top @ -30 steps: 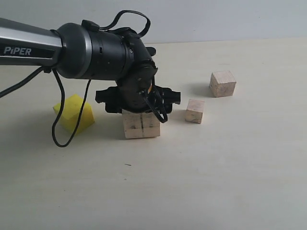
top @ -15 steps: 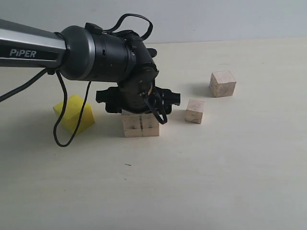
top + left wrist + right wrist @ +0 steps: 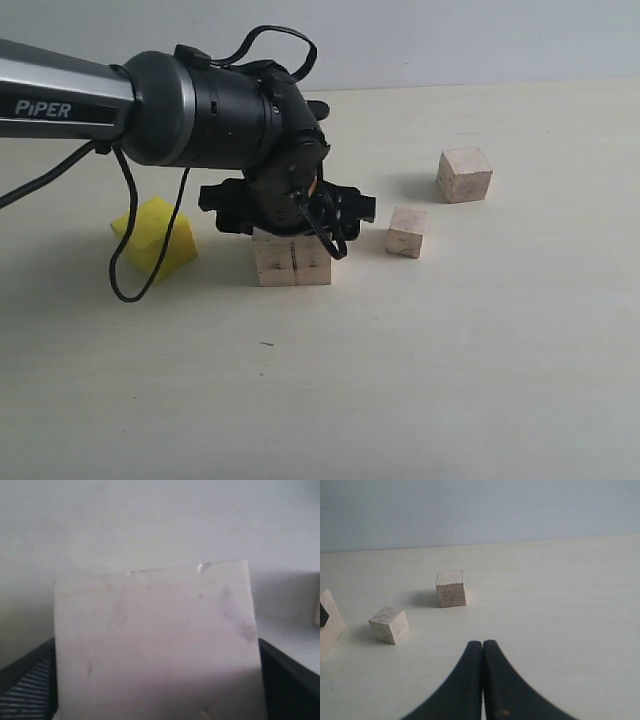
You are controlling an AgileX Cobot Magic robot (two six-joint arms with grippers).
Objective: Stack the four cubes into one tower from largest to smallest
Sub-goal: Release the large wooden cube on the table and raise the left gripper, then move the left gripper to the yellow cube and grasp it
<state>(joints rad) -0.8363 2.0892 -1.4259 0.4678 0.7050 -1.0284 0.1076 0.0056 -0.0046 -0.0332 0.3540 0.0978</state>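
Observation:
The large wood cube (image 3: 292,265), with a dark crack line on its face, rests on the table at the centre. My left gripper (image 3: 292,240) is down over its top, fingers (image 3: 30,680) at both sides, open around it. In the left wrist view that cube (image 3: 155,640) fills the frame. The yellow cube (image 3: 155,237) sits tilted to its left. On its right is the small wood cube (image 3: 407,231), and the medium wood cube (image 3: 464,174) lies further back right. My right gripper (image 3: 482,644) is shut on nothing, facing the medium cube (image 3: 451,588) and the small cube (image 3: 389,624).
The pale table (image 3: 450,380) stretches toward the front and right. A black cable (image 3: 125,260) hangs from the left arm beside the yellow cube. A pale wall (image 3: 450,40) lies behind the table's far edge.
The left gripper has opened a little wider over the large cube, and the cube has shifted slightly left. The other cubes have not moved.

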